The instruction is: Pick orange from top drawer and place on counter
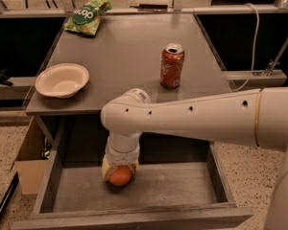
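The end effector (120, 171) points straight down into the open top drawer (182, 186), its pale fingers (107, 166) clamped on the orange (120, 177) left of the drawer's middle. On the bench (129, 51) beyond stand a soda can (172, 66) to the right, a white bowl (62, 79) near left and a green bag (86, 16) far left.

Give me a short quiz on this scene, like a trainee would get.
1. True or false: the orange lies on the counter.
2. Where is the gripper? A on the floor; B in the top drawer, shut on the orange; C above the counter.
3. Name the three things on the counter.
Key: 1 false. 2 B. 3 white bowl, soda can, green bag.
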Available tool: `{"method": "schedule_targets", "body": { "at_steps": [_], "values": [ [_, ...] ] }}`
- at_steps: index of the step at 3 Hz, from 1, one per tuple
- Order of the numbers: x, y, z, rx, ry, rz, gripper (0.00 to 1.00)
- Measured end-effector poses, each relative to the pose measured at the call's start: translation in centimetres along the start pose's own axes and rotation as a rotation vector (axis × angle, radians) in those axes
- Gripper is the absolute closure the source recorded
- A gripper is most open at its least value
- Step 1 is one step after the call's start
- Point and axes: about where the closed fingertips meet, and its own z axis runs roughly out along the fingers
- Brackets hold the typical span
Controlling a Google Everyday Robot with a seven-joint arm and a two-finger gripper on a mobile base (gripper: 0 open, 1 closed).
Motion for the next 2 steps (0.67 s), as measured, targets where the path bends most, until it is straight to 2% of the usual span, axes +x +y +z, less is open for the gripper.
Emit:
{"method": "schedule_targets", "body": {
  "at_steps": [1, 2],
  "values": [
    [0.00, 0.00, 0.00, 0.000, 0.000, 0.000, 0.85],
    [0.00, 0.00, 0.00, 0.000, 0.000, 0.000, 1.00]
  ]
}}
